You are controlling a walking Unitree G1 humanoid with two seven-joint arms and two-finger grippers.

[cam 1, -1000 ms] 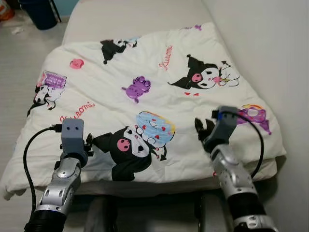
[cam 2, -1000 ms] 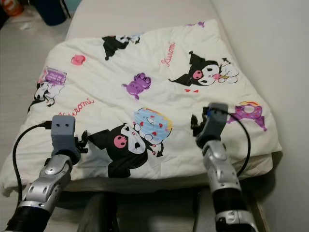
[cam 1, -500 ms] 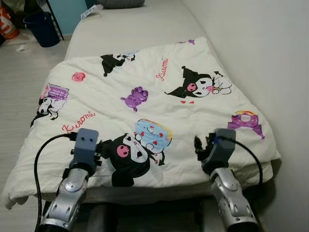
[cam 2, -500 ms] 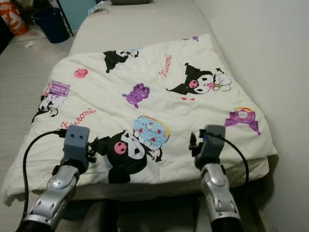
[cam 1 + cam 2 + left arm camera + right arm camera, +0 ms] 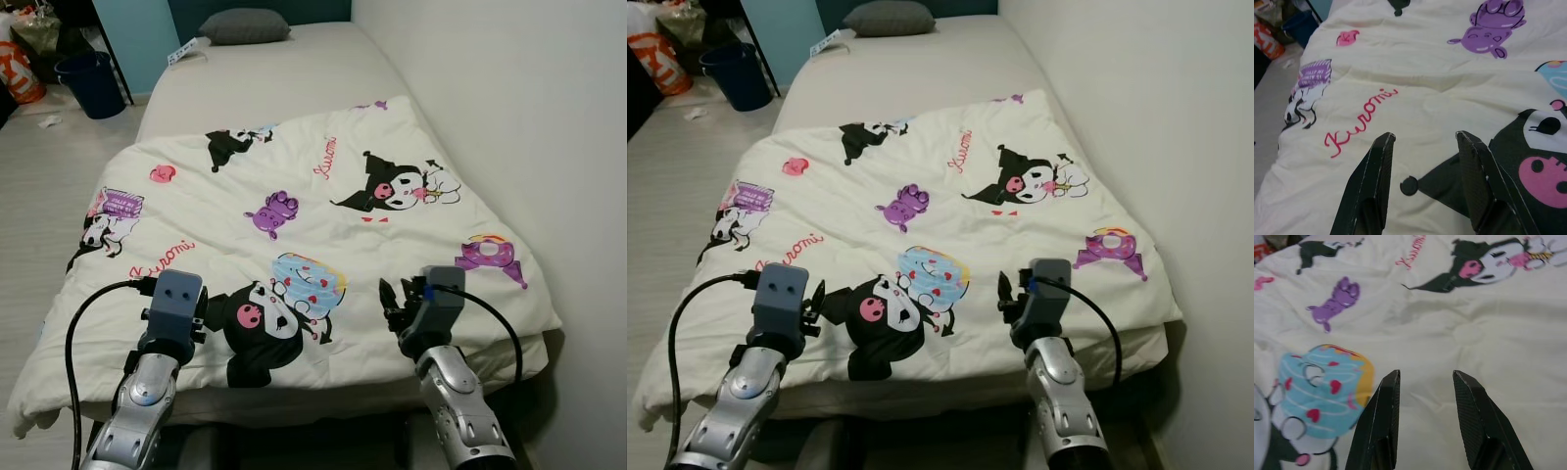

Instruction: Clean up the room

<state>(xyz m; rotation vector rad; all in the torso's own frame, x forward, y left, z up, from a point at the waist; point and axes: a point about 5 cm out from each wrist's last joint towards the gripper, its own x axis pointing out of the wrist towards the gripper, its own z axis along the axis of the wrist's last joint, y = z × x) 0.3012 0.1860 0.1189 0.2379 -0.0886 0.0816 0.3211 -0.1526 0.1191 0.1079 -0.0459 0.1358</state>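
Observation:
A cream blanket [image 5: 294,186] printed with cartoon figures lies spread over the near half of the bed, its near edge hanging a little over the foot. My left gripper [image 5: 201,311] hovers open just above the blanket's near left part, beside a black cartoon figure [image 5: 1528,161]; its fingers [image 5: 1376,171] hold nothing. My right gripper [image 5: 392,299] is open low over the near right part, next to a printed blue doughnut [image 5: 1322,382]. Its fingers [image 5: 1383,411] are empty too.
Bare beige mattress [image 5: 255,78] stretches beyond the blanket to a grey pillow [image 5: 245,24] at the head. A white wall [image 5: 509,117] runs along the bed's right side. On the floor at the left stand a dark blue bin [image 5: 93,83] and an orange bag [image 5: 20,73].
The camera has tilted up, so the pillow and the bed's head have come into view. Both grippers stay open and sit slightly closer to the blanket's near edge.

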